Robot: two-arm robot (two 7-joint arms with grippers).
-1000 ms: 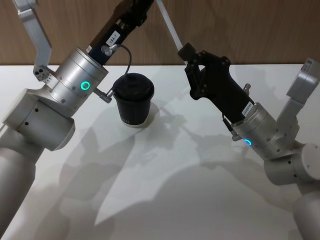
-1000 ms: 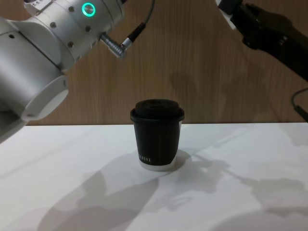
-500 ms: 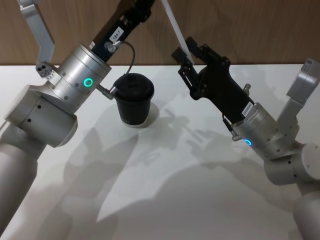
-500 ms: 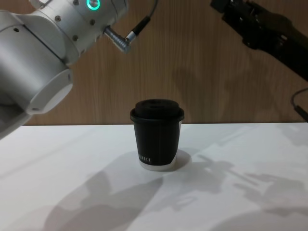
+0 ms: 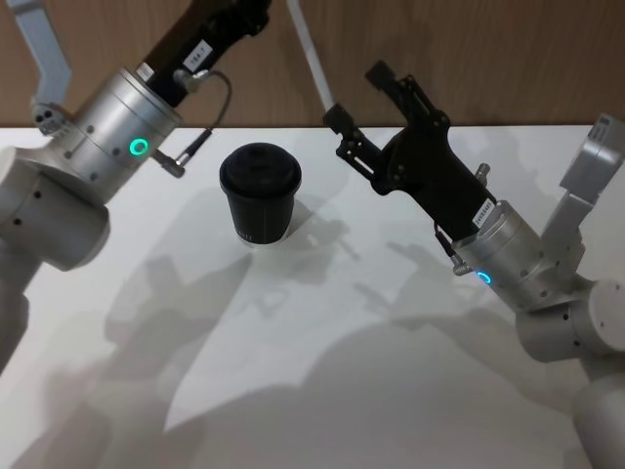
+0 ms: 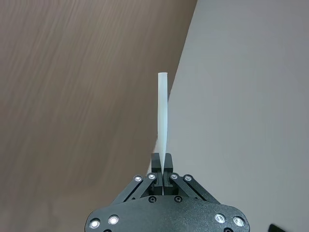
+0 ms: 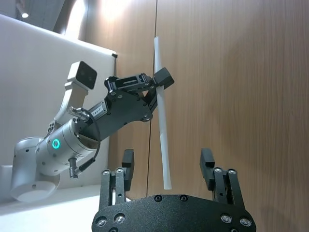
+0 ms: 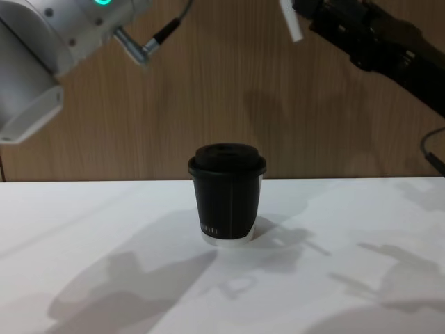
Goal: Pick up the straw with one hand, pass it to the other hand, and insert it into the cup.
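While the left pincer (image 6: pixel 162 169) is clenched partway along the straw (image 5: pixel 312 51), high over the bench (image 5: pixel 322 371) and close to the wooden wall (image 5: pixel 469 49), the whole white length hangs off that one small pinch, and that is my worry. The right pincer (image 5: pixel 356 96) stands released, jaws spread wide, with the straw's lower end just beside one of its fingers; I can't tell if they touch. Should the left arm swing off toward the cup (image 5: pixel 260 193) without lifting clear, that tip could catch on the finger, and the straw would twist in the grip or spring out altogether. The cup sits upright on the bench, below and between the two arms, well apart from the straw, lid (image 5: pixel 260 168) on. The straw is slanted, not plumb, so it needs squaring up over the lid, and from where I stand I can't make out the hole in it. Come down off-centre or at an angle and the tip would skid across the dome, bend, or shove the light cup over, since nothing holds it down
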